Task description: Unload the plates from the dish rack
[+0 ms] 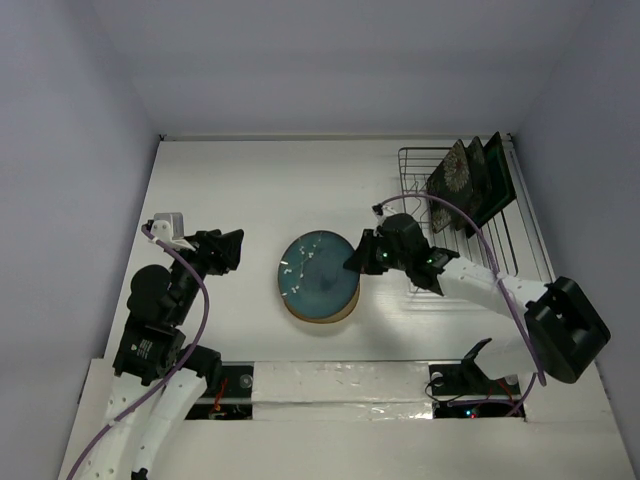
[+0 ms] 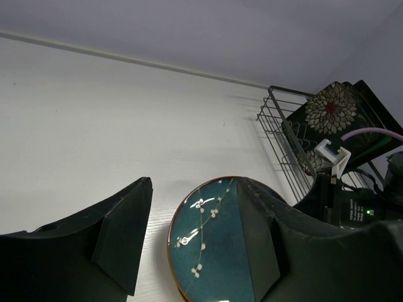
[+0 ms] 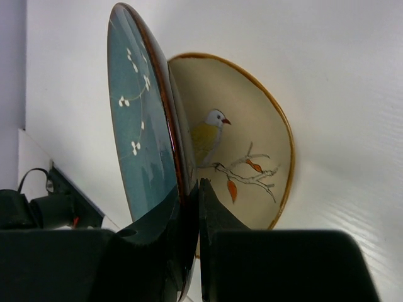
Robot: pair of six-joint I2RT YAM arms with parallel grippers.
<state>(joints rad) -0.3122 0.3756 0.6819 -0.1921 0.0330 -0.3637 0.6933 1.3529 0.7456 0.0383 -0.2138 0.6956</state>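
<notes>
Black fingers [image 3: 157,220] of the right claw [image 3: 192,189] are filling the bottom of the right wrist view, closing tightly on the rim of the round teal plate [image 3: 135,107], one finger on its blossom-painted face and one behind it. That plate is tilting up off the cream bird plate [image 3: 245,145], which is lying flat on the table just beneath it, near the middle. From overhead, the teal plate is covering most of the cream one, leaving only its near edge showing.

Left of the pair, the left claw [image 1: 232,250] is hanging over the table with its fingers spread wide, gripping nothing.

In the far right corner the wire dish rack [image 1: 415,170] is sitting against the wall, with square black plates [image 1: 455,180] bearing white flowers standing on edge in it.

The table [image 1: 250,180] is showing as white with a faint grain. Pale lavender-grey walls [image 1: 330,60] are enclosing it at the back and on both sides.
</notes>
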